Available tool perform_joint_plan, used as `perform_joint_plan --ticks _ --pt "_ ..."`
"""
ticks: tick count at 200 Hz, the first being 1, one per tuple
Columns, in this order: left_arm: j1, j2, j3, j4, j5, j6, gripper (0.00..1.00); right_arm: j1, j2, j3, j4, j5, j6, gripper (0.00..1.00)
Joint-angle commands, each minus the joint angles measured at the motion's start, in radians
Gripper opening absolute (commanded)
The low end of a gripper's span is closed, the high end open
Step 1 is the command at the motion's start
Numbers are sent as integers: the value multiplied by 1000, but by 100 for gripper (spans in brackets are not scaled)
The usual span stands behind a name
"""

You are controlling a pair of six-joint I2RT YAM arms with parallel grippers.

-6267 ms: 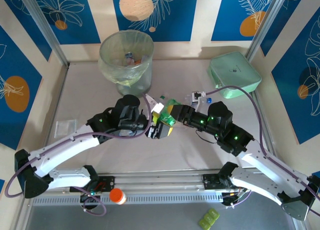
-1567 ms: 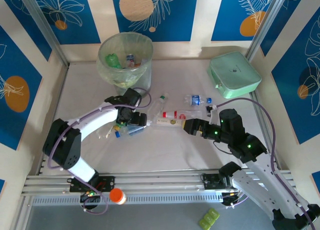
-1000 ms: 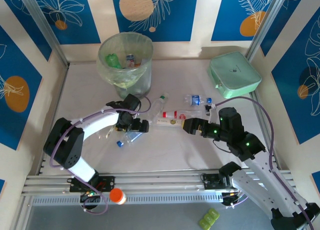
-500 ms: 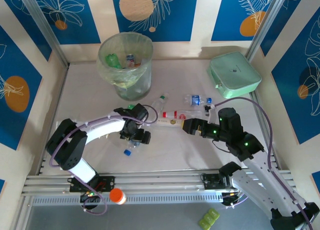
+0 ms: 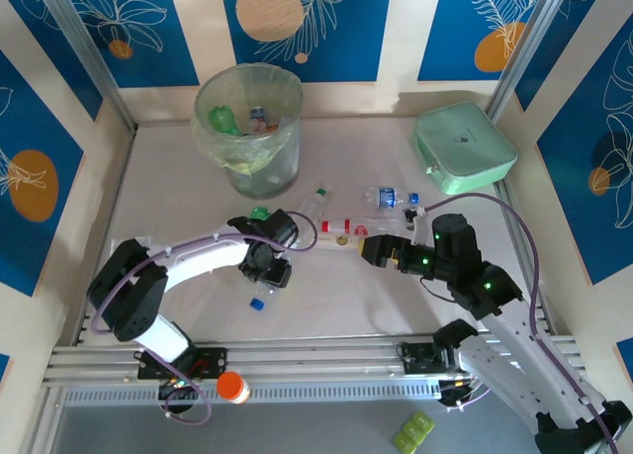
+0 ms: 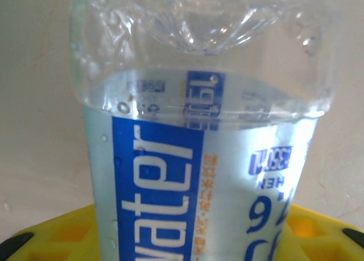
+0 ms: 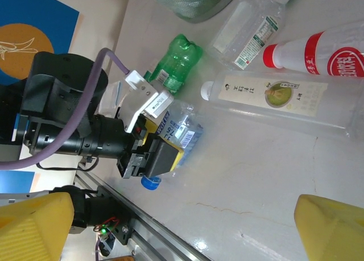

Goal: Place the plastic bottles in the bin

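Observation:
My left gripper (image 5: 269, 274) is shut on a clear water bottle (image 6: 193, 158) with a blue label, held low over the table. Its blue cap (image 5: 257, 302) points toward the near edge. The right wrist view shows the same bottle (image 7: 181, 129) between the left gripper's yellow pads (image 7: 153, 153). My right gripper (image 5: 370, 248) is open and empty, beside a clear tea-label bottle (image 7: 273, 99). A green bottle (image 5: 259, 214), a white-label bottle (image 7: 250, 30), a red-label bottle (image 7: 327, 50) and a blue-capped bottle (image 5: 386, 196) lie on the table. The bin (image 5: 201, 108) holds several bottles.
A mint-green case (image 5: 463, 147) sits at the back right. Below the table's rail lie an orange-capped item (image 5: 230, 385) and green pieces (image 5: 412, 432). Blue patterned walls close in the back and sides.
My left gripper has moved left and toward the near edge, coming down onto the water bottle. The right arm has moved down and to the right.

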Motion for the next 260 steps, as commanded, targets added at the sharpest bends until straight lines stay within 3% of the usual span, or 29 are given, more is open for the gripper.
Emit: perform_joint_plan --ticks 1,26,63,100,128,154,227,260 --pt "-8 -103 60 -55 2 52 48 -3 -19 25 -28 -25 -2 100" --pt "-8 -222 107 -44 111 113 48 0 -12 47 -18 -46 -12 100" --pt "-8 -368 103 121 487 168 48 27 3 47 152 -171 19 100" --pt "-8 -453 45 404 738 32 50 110 23 93 326 -288 -21 99" --pt "-8 -454 -21 694 912 -161 52 171 56 127 426 -346 -41 99" --pt "-10 -451 -48 855 967 -266 53 230 93 170 457 -304 -47 99" --pt "-22 -457 -28 895 996 -298 53 257 159 176 499 -216 8 91" --pt "-23 -462 -28 889 999 -290 53 259 185 217 359 -96 -14 88"
